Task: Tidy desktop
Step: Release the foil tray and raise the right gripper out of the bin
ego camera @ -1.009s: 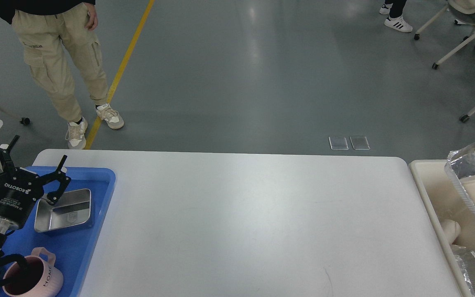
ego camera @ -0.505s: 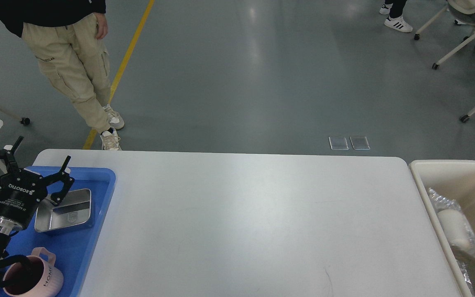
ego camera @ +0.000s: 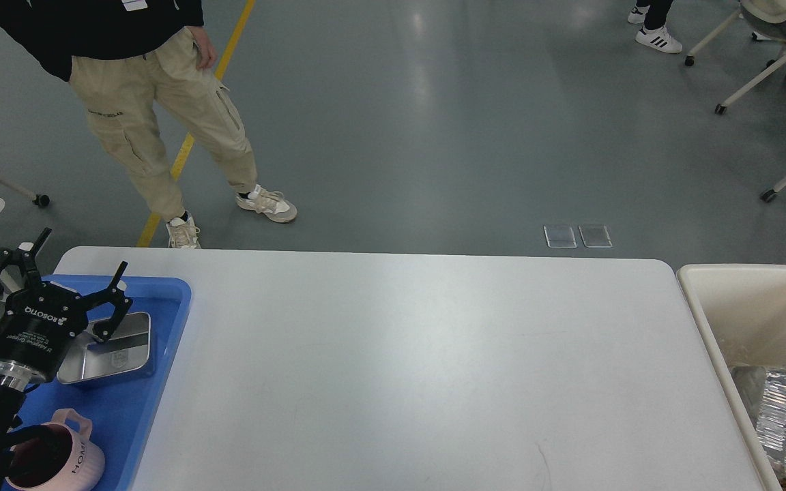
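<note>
Desk (ego camera: 420,368) surface, white with rounded corners, fills most of the head view, running from the blue tray (ego camera: 140,402) at its left end to the cream bin (ego camera: 707,320) standing just beside its right end. The wide middle of the desk is plain white, with only a faint dark scratch near the lower edge.

The left gripper (ego camera: 79,262) hangs over the far left corner of the tray, its black body tilted and the fingers (ego camera: 114,286) spread wide apart, holding nothing. Both finger tips rise past the tray's far edge, and the lower part of one finger partly hides a shallow steel dish (ego camera: 110,351) that lies in the tray, well below the gripper. Nearer in the same tray sits a pink mug (ego camera: 59,457) with a dark inside and a handle toward the far side, partly covered by the arm's black cables. The right gripper does not show.

Inside the bin, low at the right edge, lies a crumpled foil container (ego camera: 772,402) with some brown scraps below it.

Beyond the desk, on the grey floor, a person in beige cargo trousers (ego camera: 154,116) and pale sneakers stands just to the right of a yellow floor line (ego camera: 192,140). Two small clear plates (ego camera: 577,236) are set in the floor near the desk's far edge, and white chair legs (ego camera: 761,61) on castors reach in at the upper right.
</note>
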Robot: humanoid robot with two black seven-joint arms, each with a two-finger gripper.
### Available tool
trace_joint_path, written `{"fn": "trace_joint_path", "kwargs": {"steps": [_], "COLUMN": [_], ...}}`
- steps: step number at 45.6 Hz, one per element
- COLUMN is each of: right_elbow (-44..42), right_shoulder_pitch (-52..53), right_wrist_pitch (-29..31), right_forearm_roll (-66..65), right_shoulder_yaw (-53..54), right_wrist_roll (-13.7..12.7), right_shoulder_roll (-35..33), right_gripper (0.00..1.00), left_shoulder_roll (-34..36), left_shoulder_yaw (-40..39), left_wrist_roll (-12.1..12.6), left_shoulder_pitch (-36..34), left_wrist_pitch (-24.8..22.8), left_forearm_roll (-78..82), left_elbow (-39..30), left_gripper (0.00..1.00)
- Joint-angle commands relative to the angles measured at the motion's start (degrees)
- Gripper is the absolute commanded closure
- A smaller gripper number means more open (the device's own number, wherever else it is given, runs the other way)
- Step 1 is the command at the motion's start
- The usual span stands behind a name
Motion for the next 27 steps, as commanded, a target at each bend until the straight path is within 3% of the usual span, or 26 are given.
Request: {"fn": "trace_joint_path", "kwargs": {"steps": [1, 12, 19, 27], "right_elbow": [0.0, 0.4, 1.4, 8.1], "right_shoulder_pitch": [3.9, 13.4, 13.5, 10.0], "right_wrist_pitch": [-0.2, -0.8, 0.9, 5.2], "right_forearm_roll": [-7.4, -12.6, -12.6, -12.4], "right_shoulder_yaw": [-0.1, 3.9, 20.3, 42.4], "right_wrist_roll": [0.1, -0.1, -0.3, -0.3], "right_shoulder_roll": [2.4, 11.0, 14.9, 18.6], "right_gripper": [0.00, 0.00, 0.00, 0.00], "left_shoulder_roll": [0.1, 0.4, 0.6, 0.7], "left_shoulder_yaw": [-0.3, -0.8, -1.0, -1.0], "left_wrist_roll": [-0.1, -0.1, -0.1, -0.2], "left_shoulder_pitch": [0.2, 0.9, 1.0, 1.6], "left_wrist_pitch": [-0.6, -1.0, -1.0, -1.0], "left_forearm_roll": [0.0, 0.1, 0.1, 0.1], "left_elbow": [0.5, 1.0, 1.0, 1.1], "left_gripper": [0.03, 0.03, 0.03, 0.03]}}
